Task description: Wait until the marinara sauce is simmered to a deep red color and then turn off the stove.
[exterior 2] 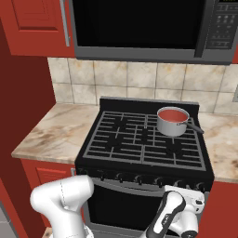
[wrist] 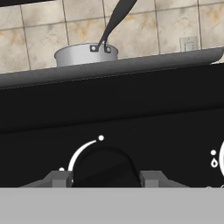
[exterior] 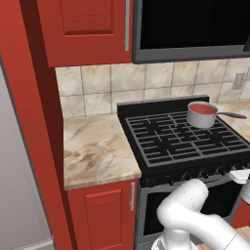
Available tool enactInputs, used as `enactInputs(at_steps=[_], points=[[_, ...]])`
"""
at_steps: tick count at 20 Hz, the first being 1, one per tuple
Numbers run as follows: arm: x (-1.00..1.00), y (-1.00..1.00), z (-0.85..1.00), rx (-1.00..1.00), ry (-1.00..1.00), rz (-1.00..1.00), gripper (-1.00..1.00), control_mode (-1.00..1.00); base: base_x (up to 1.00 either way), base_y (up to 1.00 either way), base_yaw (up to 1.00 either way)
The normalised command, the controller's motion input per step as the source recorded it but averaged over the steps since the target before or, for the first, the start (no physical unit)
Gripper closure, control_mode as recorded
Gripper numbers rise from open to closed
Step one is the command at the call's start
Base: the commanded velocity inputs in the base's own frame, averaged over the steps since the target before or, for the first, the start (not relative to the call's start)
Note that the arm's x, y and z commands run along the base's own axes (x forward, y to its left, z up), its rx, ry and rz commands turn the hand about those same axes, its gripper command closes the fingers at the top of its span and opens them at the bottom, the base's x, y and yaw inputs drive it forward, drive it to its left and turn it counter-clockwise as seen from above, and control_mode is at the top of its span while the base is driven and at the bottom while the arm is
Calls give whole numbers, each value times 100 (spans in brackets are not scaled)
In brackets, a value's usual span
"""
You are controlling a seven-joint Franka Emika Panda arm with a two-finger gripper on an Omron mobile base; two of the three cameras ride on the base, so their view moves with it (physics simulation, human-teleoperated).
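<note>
- My tool (wrist: 105, 179) sits low at the front panel of the stove (exterior: 180, 139), its two grey fingertips (wrist: 59, 178) set on either side of a round black knob (wrist: 105, 168); I judge the jaws closed onto that knob, touching its flanks.
- A white arc and dot (wrist: 101, 138) curve just above the knob, toward the top of the hand view; a second white marking shows at the far right of my tool.
- Beyond and above the tool, past the stove's front lip, stands the grey saucepan (wrist: 86, 54), its dark handle reaching up and to the right.
- The marinara sauce (exterior 2: 173, 115) fills the saucepan on the rear right burner, well apart from my tool; its surface reads as a flat orange-red, which I judge not yet a deep red.
- Handling: the knob is rigid, small and smooth, so it may slip under a weak pinch. I would hold it across its width, squarely, and turn about its own axis without pulling.
- The marble desk (exterior: 95, 149) lies to the left of the stove.
</note>
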Motion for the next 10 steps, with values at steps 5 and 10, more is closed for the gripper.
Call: enactInputs(at_steps=[5, 10], points=[[0, 0, 0, 0, 0, 0, 100, -100, 0, 0, 0], [0, 0, 0, 0, 0, 0, 100, -100, 0, 0, 0]])
